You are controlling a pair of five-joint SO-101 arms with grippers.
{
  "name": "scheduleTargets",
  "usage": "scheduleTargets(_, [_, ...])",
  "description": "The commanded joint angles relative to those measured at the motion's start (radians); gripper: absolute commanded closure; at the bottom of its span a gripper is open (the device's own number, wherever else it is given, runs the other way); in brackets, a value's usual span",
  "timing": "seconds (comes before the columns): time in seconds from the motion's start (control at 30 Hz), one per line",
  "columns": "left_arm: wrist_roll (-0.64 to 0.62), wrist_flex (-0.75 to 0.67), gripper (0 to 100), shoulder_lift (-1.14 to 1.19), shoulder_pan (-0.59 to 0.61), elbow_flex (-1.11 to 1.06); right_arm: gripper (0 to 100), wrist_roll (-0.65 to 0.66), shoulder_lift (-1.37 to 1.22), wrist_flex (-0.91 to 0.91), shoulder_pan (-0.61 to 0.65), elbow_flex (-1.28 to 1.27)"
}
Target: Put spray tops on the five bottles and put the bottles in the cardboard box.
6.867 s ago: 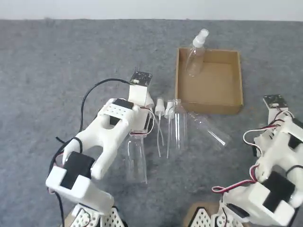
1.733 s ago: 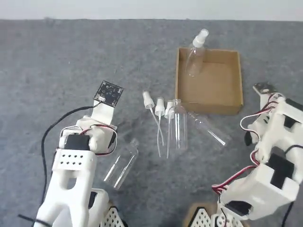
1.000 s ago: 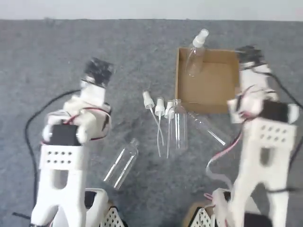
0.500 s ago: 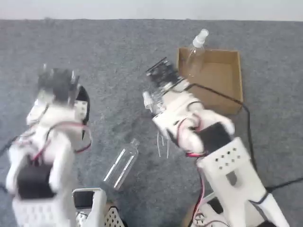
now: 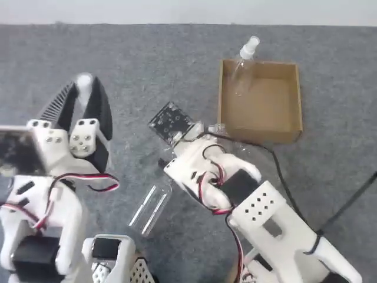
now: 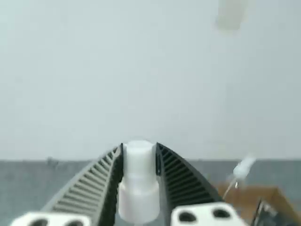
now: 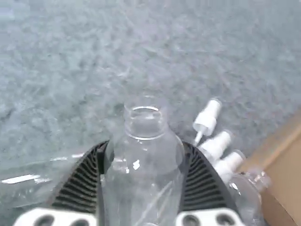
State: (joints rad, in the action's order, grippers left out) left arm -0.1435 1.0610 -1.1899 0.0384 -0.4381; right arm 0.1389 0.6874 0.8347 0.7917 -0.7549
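Left claw (image 6: 138, 147) has raised a spray top (image 6: 138, 193) (right claw (image 7: 145, 147) grips bottle (image 7: 141, 181)).

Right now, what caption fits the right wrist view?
Right gripper clamps an uncapped clear bottle, white spray tops lying nearby.

High camera: fixed above, looking down over the grey carpeted desk (image 5: 147, 65) to a pale wall strip (image 5: 177, 10) at the far side. Left wrist camera: close behind the left claw (image 6: 138, 147), facing nearly level at that wall, a white plastic spray top (image 6: 138, 183) gripped just before the lens. Right wrist camera: close behind the right claw (image 7: 146, 146), tilted down at the desk across a gripped clear plastic bottle (image 7: 143, 160). All three take in the open brown cardboard box (image 5: 259, 134).
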Motion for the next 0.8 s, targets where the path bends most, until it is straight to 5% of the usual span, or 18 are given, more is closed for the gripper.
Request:
scheduleTargets(0.0, [-0.069,-0.143,99,0.002,-0.014,0.041,99.3,-0.015,0.050,-0.107,0.033,-0.041])
scheduleTargets(0.23, [-0.160,-0.264,99,0.002,-0.014,-0.053,99.4,-0.061,0.125,-0.433,0.031,-0.275])
scheduleTargets(0.77, [-0.203,-0.390,99,0.003,-0.133,-0.180,99.4,-0.066,0.328,-0.441,0.033,-0.400])
